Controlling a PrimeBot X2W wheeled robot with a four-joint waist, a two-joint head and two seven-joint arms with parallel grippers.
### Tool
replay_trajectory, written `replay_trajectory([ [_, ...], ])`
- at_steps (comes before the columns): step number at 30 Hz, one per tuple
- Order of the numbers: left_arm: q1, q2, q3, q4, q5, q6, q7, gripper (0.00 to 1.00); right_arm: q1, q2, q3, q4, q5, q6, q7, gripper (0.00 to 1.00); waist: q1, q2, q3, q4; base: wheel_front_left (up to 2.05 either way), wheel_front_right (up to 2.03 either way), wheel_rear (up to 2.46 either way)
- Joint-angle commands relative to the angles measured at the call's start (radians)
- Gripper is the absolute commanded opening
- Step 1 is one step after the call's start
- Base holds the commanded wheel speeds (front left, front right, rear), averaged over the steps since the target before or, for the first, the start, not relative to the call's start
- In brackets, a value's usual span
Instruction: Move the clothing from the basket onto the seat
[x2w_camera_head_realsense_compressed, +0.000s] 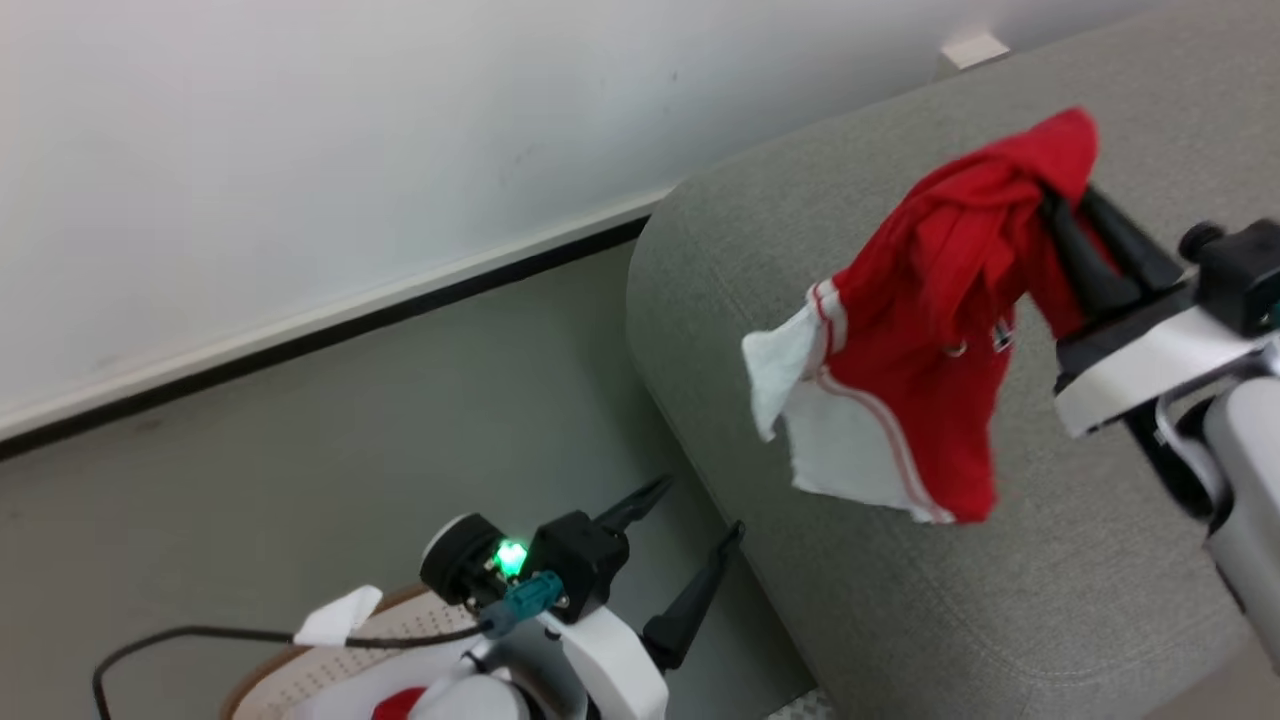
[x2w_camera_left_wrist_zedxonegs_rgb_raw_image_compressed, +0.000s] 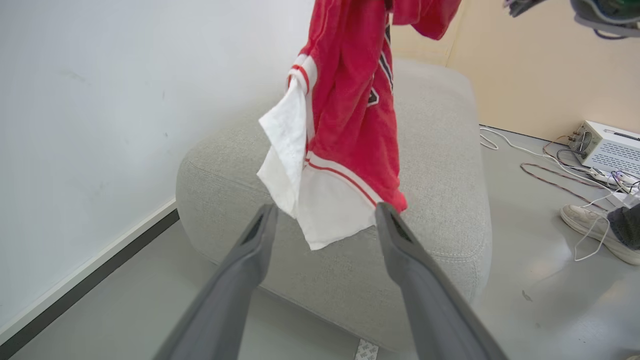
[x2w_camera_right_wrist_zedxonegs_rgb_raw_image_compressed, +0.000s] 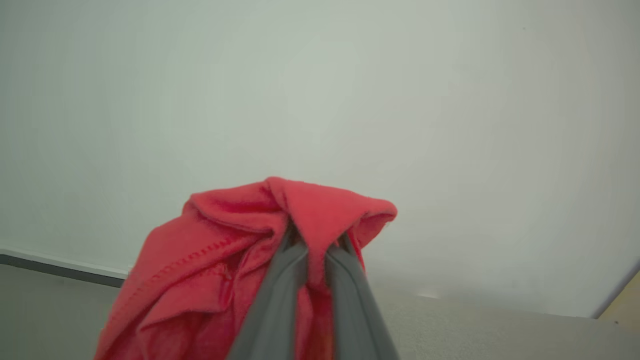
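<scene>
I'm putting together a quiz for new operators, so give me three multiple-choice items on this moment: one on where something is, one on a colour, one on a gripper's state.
1. Where is the clothing?
A. hanging in the air over the seat
B. lying in the basket
C. spread on the floor

2. What colour are the clothing's cuffs?
A. black
B. white with red stripes
C. yellow

3. How is the left gripper?
A. shut on the clothing
B. shut on nothing
C. open, holding nothing

Answers:
1 A: it dangles from the right gripper, which is shut on its top fold.
2 B: the left wrist view shows white panels edged with red stripes.
3 C: its jaws stand wide apart with nothing gripped between them.
</scene>
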Motion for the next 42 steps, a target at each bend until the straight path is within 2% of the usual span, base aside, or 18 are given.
replay_trajectory([
  [1, -0.032, 0.011, 0.0, -0.009, 0.019, -0.008, 0.007, 1.0, -0.046, -0.005, -0.033, 0.0, -0.034, -0.002, 0.012, 0.0, 0.0, 0.0, 0.088, 0.046, 0.0, 0.0, 0.0],
  [8, -0.192, 0.015, -0.01, -0.056, 0.061, -0.054, 0.044, 1.0, -0.274, -0.065, -0.26, -0.009, -0.161, -0.002, 0.108, 0.0, 0.0, 0.0, 0.316, 0.142, 0.0, 0.0, 0.0],
  [12, -0.278, 0.008, -0.01, -0.065, 0.081, -0.075, 0.047, 1.0, -0.4, -0.107, -0.349, 0.014, -0.215, -0.002, 0.169, 0.0, 0.0, 0.0, 0.425, 0.184, 0.0, 0.0, 0.0],
  [15, -0.326, 0.001, -0.014, -0.063, 0.09, -0.086, 0.042, 1.0, -0.454, -0.112, -0.4, 0.072, -0.242, -0.002, 0.204, 0.0, 0.0, 0.0, 0.49, 0.206, 0.0, 0.0, 0.0],
  [19, -0.362, -0.009, -0.023, -0.052, 0.09, -0.096, 0.025, 1.0, -0.451, -0.109, -0.458, 0.186, -0.295, -0.002, 0.223, 0.0, 0.0, 0.0, 0.541, 0.236, 0.0, 0.0, 0.0],
  [21, -0.37, -0.012, -0.022, -0.043, 0.085, -0.096, 0.015, 1.0, -0.417, -0.084, -0.491, 0.253, -0.317, -0.002, 0.215, 0.0, 0.0, 0.0, 0.551, 0.25, 0.0, 0.0, 0.0],
  [26, -0.359, -0.005, -0.016, -0.016, 0.073, -0.09, -0.01, 1.0, -0.332, -0.034, -0.554, 0.39, -0.362, -0.002, 0.161, 0.0, 0.0, 0.0, 0.548, 0.264, 0.0, 0.0, 0.0],
  [29, -0.349, 0.003, -0.013, -0.007, 0.068, -0.085, -0.016, 1.0, -0.308, -0.016, -0.582, 0.43, -0.384, -0.002, 0.125, 0.0, 0.0, 0.0, 0.537, 0.26, 0.0, 0.0, 0.0],
  [30, -0.344, 0.007, -0.011, -0.004, 0.065, -0.084, -0.016, 1.0, -0.296, -0.003, -0.591, 0.448, -0.391, -0.002, 0.111, 0.07, 0.0, 0.0, 0.53, 0.258, 0.0, 0.0, 0.0],
  [33, -0.328, 0.021, -0.003, 0.007, 0.062, -0.074, -0.023, 1.0, -0.268, 0.022, -0.61, 0.485, -0.412, -0.002, 0.071, 1.0, 0.0, 0.0, 0.501, 0.248, 0.0, 0.0, 0.0],
  [38, -0.288, 0.026, 0.008, 0.026, 0.048, -0.052, -0.047, 1.0, -0.212, 0.043, -0.637, 0.508, -0.416, -0.002, 0.001, 1.0, 0.0, 0.0, 0.421, 0.237, 0.0, 0.0, 0.0],
  [42, -0.226, 0.026, 0.025, 0.048, 0.025, -0.02, -0.087, 1.0, -0.122, 0.048, -0.647, 0.457, -0.435, -0.002, -0.049, 1.0, 0.0, 0.0, 0.323, 0.244, 0.0, 0.0, 0.0],
])
